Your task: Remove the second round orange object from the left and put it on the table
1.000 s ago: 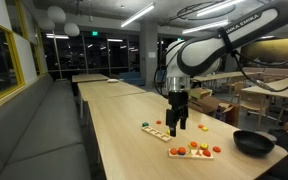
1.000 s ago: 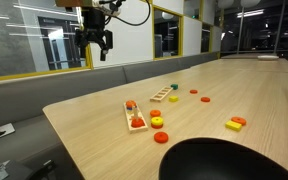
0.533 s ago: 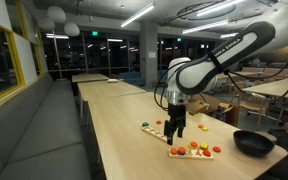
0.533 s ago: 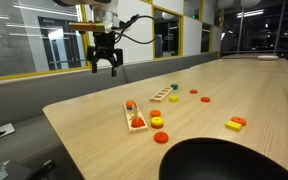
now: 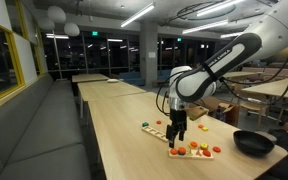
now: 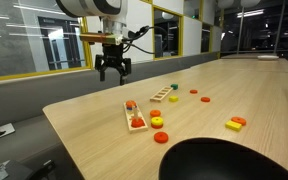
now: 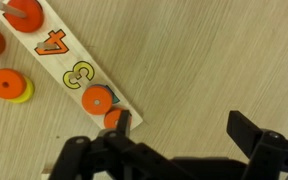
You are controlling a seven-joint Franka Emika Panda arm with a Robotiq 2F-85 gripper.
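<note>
A light wooden number board (image 7: 69, 65) carries round orange discs on pegs: one at its top left end (image 7: 21, 12) and two close together at its lower end (image 7: 97, 98) (image 7: 114, 118). My gripper (image 7: 184, 132) is open and empty, and its left finger hangs just beside the lowest orange disc. In both exterior views the gripper (image 5: 176, 134) (image 6: 113, 72) hovers above the table, beside the board (image 5: 190, 151) (image 6: 134, 115).
Loose orange and yellow discs (image 7: 8, 85) lie beside the board. A second wooden board (image 6: 164, 93) (image 5: 154, 130) lies further along the table. Red and yellow pieces (image 6: 235, 124) are scattered about. A black bowl (image 5: 252, 142) (image 6: 234, 160) stands near the table's end.
The arm has come down and moved across toward the board with the orange discs. The gripper stays open and empty.
</note>
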